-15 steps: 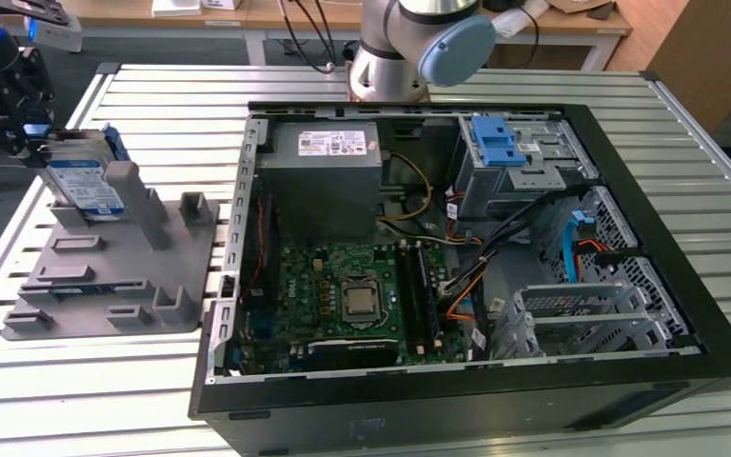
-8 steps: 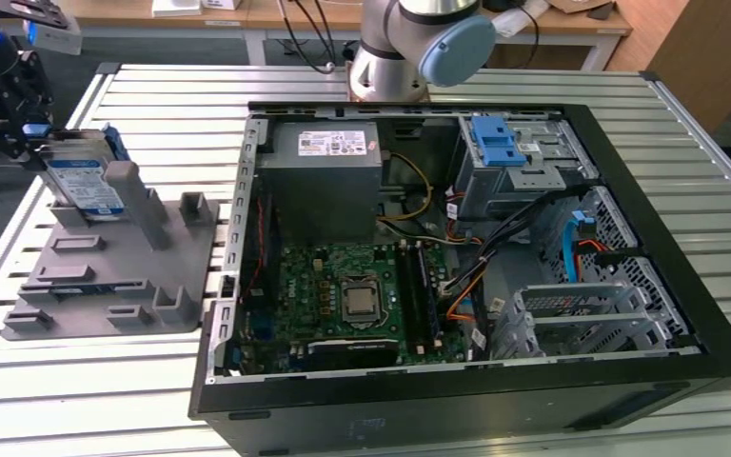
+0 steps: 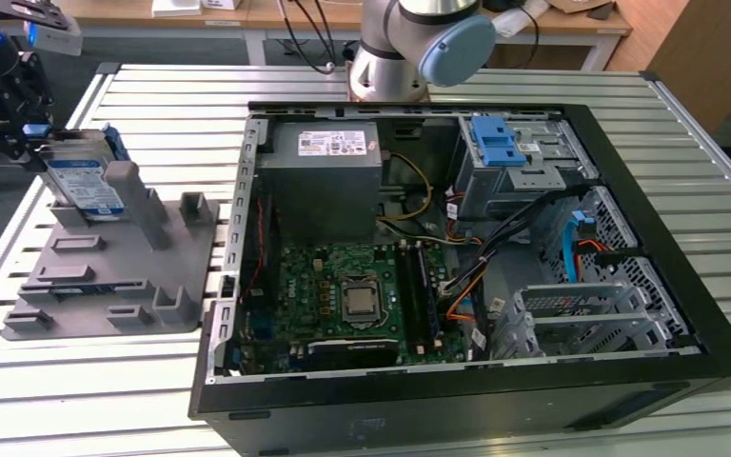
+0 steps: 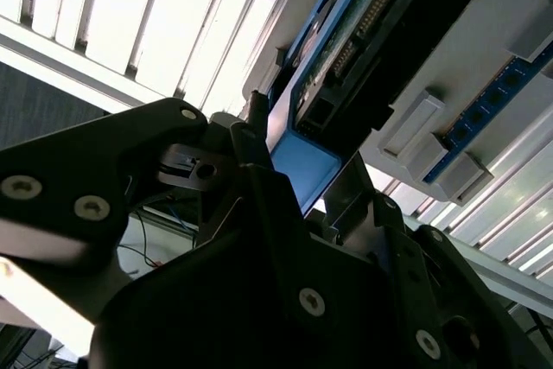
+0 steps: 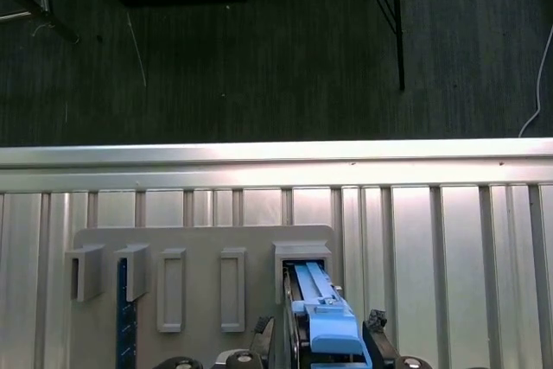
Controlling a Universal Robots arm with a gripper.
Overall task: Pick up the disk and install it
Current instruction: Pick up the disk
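**Gripper down on the disk at the holder**

The disk [image 3: 87, 181] stands on edge in a slot of the grey holder [image 3: 111, 286] at the upper left of the exterior view, its label facing the exterior camera. Its blue rail [image 5: 321, 313] pokes up from the slot in the first wrist view. The gripper [image 3: 33, 133] sits right at the disk's top end, straddling it [image 5: 327, 343]; whether it has closed on it I cannot tell. The arm [image 3: 404, 48] rises at top centre, its wrist far out to the left. A strip of bare slatted table [image 3: 163, 95] separates the holder from the open computer case [image 3: 670, 190]; beyond the holder the table ends at dark floor [image 5: 259, 58].
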